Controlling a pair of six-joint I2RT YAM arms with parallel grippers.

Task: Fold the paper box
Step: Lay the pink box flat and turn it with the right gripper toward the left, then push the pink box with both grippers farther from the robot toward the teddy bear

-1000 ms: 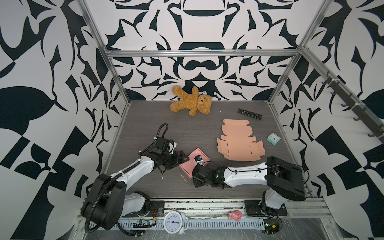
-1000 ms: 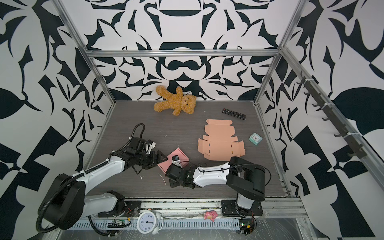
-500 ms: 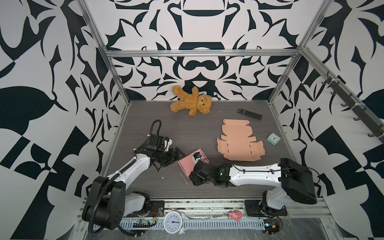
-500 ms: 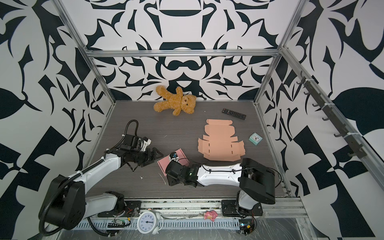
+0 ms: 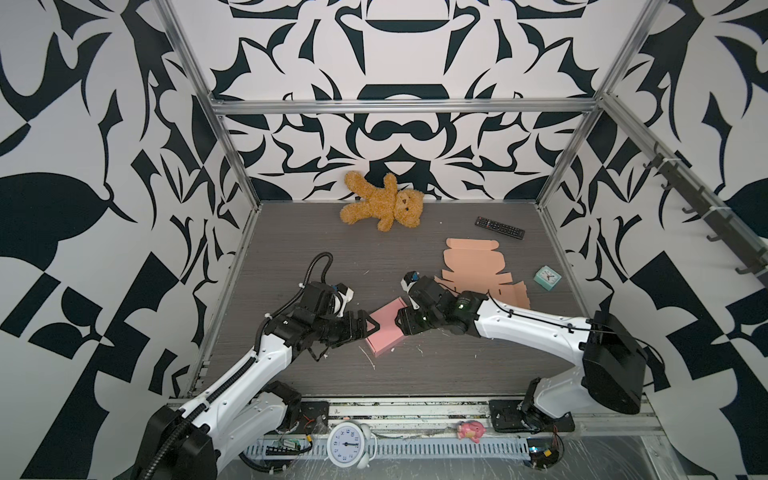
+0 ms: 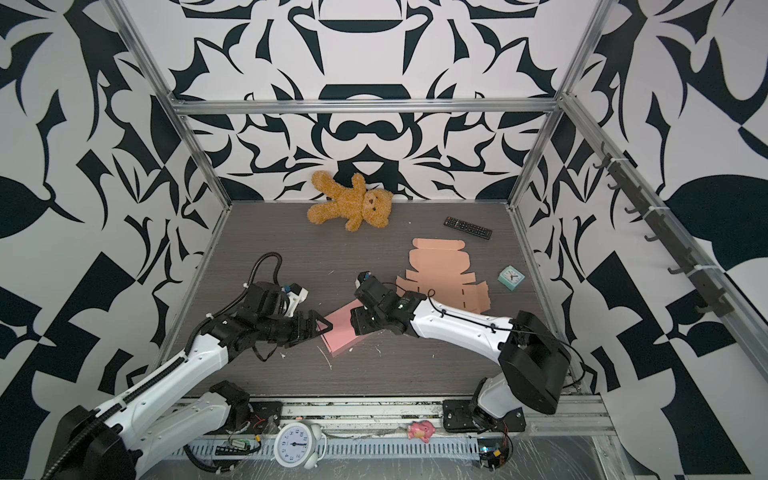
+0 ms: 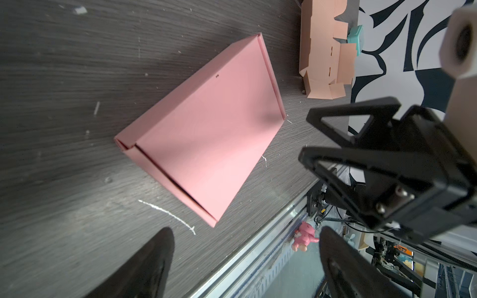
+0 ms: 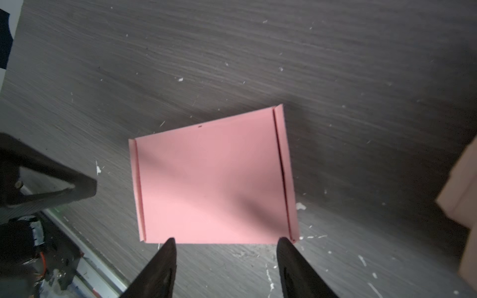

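Observation:
The pink paper box (image 5: 384,334) (image 6: 338,332) lies flat on the dark table, folded shut, with narrow side flaps showing (image 8: 211,180) (image 7: 206,123). My left gripper (image 5: 368,328) (image 6: 322,326) is open at its left edge, its fingers apart with nothing between them (image 7: 245,237). My right gripper (image 5: 401,323) (image 6: 357,325) is open at the box's right edge. Its two fingertips straddle the near edge and hold nothing (image 8: 226,242). A flat tan box cut-out (image 5: 478,270) (image 6: 444,270) lies unfolded behind the right arm.
A teddy bear (image 5: 384,203) and a black remote (image 5: 498,227) lie at the back. A small teal clock (image 5: 547,277) sits by the right wall. A white alarm clock (image 5: 348,444) and a pink toy (image 5: 469,430) sit on the front rail.
My right gripper has opened and swung from the box's front side to its right edge. My left gripper stayed open and shifted a little toward the box.

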